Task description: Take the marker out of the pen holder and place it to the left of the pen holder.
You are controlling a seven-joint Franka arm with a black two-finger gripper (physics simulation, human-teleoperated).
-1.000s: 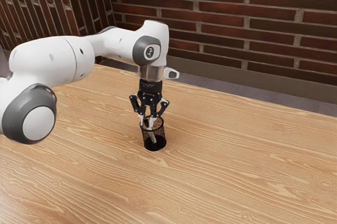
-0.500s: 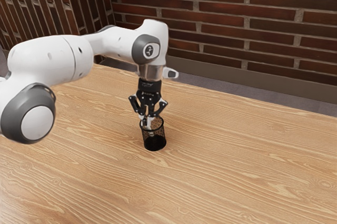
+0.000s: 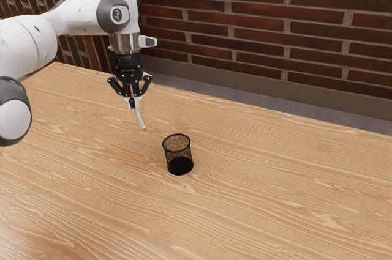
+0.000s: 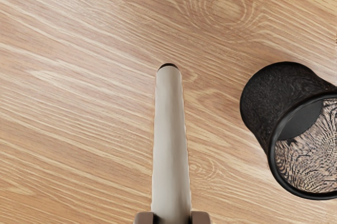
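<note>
My gripper (image 3: 133, 102) hangs above the table, up and toward the exterior view's left from the pen holder, and is shut on the marker. The pale marker (image 3: 140, 119) slants down from the fingertips, its lower end off to the side of the holder. A black mesh pen holder (image 3: 178, 155) stands upright on the table. In the wrist view, the gripper (image 4: 172, 218) has a pad on each side of the light grey marker (image 4: 170, 145), whose far end is dark. The pen holder (image 4: 279, 95) is beside it there, with no marker inside.
The wooden table (image 3: 257, 193) extends around the holder on all sides. Behind its far edge rises a brick wall (image 3: 257, 21).
My hand has risen and moved toward the exterior view's left, carrying the marker out of the pen holder. The holder stands where it was.
</note>
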